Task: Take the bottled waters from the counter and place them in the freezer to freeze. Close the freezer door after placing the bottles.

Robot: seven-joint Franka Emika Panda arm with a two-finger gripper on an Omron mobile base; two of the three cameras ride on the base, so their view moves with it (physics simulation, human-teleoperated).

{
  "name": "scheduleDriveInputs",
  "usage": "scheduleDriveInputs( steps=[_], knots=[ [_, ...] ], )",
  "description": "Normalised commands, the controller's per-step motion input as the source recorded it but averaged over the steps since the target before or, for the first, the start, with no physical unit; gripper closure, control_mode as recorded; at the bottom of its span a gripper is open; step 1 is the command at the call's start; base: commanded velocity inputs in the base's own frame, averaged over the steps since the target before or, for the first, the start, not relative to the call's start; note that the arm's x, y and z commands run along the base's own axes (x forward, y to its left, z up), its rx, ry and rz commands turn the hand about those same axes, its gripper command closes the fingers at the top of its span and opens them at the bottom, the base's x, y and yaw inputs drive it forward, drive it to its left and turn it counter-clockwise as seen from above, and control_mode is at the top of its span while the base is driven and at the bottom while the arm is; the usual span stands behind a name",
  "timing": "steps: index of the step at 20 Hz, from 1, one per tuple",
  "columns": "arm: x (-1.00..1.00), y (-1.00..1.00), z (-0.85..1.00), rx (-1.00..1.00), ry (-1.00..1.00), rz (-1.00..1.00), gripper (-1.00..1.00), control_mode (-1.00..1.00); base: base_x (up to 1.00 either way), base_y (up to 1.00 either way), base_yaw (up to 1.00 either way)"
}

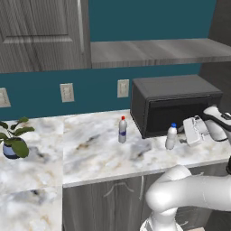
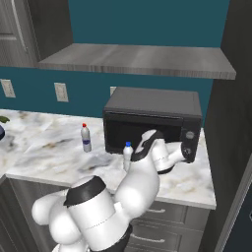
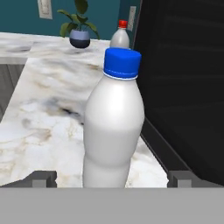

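Gripper (image 3: 109, 178) jaws spread wide at your six o'clock frame the blue-capped bottle (image 3: 114, 127): light, smooth, likely slippery, so clamp mid-body below its shoulder.

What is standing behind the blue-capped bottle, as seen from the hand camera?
Behind the blue-capped bottle stands the red-capped bottle; only its cap and shoulder show, the rest is covered. Farther back is a potted plant.
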Motion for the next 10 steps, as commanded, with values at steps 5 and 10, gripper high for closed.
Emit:
scheduleDriveInputs(
  steps=[5,10],
  knots=[
    [0.00,0.08,0.00,0.00,0.00,0.00,-1.00,-1.00,0.00,0.00,0.00],
    [0.06,0.07,0.00,0.01,0.01,0.00,-1.00,-1.00,0.00,0.00,0.00]
  ],
)
